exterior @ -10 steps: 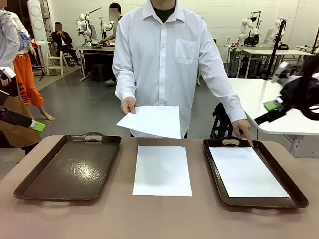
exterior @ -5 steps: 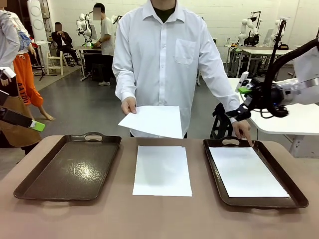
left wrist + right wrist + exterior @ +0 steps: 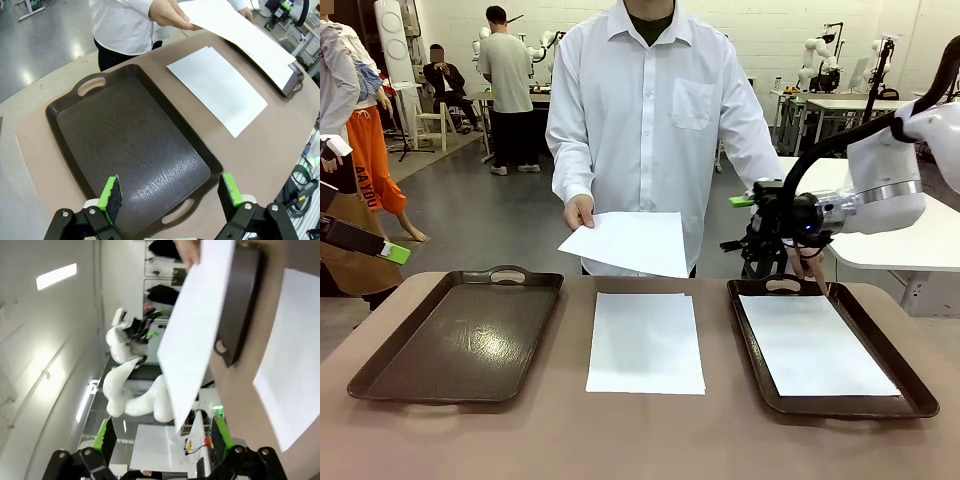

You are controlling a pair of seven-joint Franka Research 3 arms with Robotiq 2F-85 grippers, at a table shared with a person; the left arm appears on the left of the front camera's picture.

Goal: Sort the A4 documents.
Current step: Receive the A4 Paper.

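- Hovering over the left tray (image 3: 130, 145) with the left gripper (image 3: 170, 191), jaws wide apart, nothing between them.
- Hanging in the air near the right tray's (image 3: 746, 340) far end with the right gripper (image 3: 735, 224), likewise spread wide, gripping nothing.
- Lying flat, A4 documents (image 3: 645, 343): at least two stacked on the table (image 3: 640, 430) between the trays, one (image 3: 815, 345) inside the right tray.
- Held tilted above the table's far edge in a person's hand (image 3: 578, 211), another sheet (image 3: 630, 243).

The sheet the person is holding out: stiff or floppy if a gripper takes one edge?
The held sheet is thin, so it would probably sag beyond a pinch, though it looks fairly flat held at one corner by the person's hand. Likely very light, since one hand carries it.
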